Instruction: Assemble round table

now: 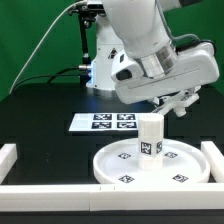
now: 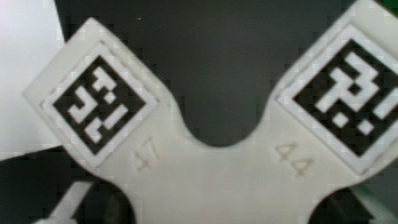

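The foot piece (image 2: 196, 172) is best centred over the upright post (image 1: 150, 135) on the disc (image 1: 115, 162) before being lowered; the jaws are a little over half open.

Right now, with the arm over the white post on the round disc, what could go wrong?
The short white cylinder post stands upright on the large rimmed white disc, near the gripper; a low move might topple it. The white armed foot piece fills the wrist view, hiding the post.
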{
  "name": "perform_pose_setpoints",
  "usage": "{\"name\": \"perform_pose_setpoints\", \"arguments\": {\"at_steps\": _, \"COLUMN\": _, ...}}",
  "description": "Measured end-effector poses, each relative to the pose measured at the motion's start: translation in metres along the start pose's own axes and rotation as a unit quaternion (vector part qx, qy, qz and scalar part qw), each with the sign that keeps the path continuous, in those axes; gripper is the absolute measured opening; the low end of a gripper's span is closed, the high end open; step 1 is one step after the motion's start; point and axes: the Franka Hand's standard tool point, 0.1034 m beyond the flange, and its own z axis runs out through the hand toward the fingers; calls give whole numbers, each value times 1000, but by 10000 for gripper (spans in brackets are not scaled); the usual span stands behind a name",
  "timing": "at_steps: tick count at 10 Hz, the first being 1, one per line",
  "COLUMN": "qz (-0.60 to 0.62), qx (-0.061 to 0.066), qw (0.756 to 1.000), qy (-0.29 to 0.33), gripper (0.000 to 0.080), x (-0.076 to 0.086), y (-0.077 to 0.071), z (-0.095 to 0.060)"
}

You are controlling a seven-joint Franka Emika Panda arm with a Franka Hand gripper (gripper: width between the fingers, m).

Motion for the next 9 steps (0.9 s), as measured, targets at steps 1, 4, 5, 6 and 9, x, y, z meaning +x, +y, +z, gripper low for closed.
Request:
{"name": "perform_pose_setpoints", "arguments": {"at_steps": 1, "qz": -20, "qx": -21, "qw": 1000, "qy": -9, "gripper": 484, "x": 2, "y": 7, "z": -4}}
{"name": "perform_pose_setpoints", "arguments": {"at_steps": 4, "qz": -75, "qx": -49, "qw": 995, "qy": -35, "gripper": 484, "x": 21, "y": 9, "z": -65}}
{"name": "perform_pose_setpoints", "arguments": {"at_steps": 5, "qz": -97, "qx": -58, "qw": 993, "qy": -35, "gripper": 484, "x": 33, "y": 1, "z": -87}}
{"name": "perform_pose_setpoints", "arguments": {"at_steps": 6, "qz": -108, "qx": -60, "qw": 992, "qy": -26, "gripper": 484, "x": 43, "y": -9, "z": -97}}
{"name": "perform_pose_setpoints", "arguments": {"at_steps": 9, "qz": -108, "qx": -59, "qw": 992, "qy": -27, "gripper": 484, "x": 42, "y": -8, "z": -93}}
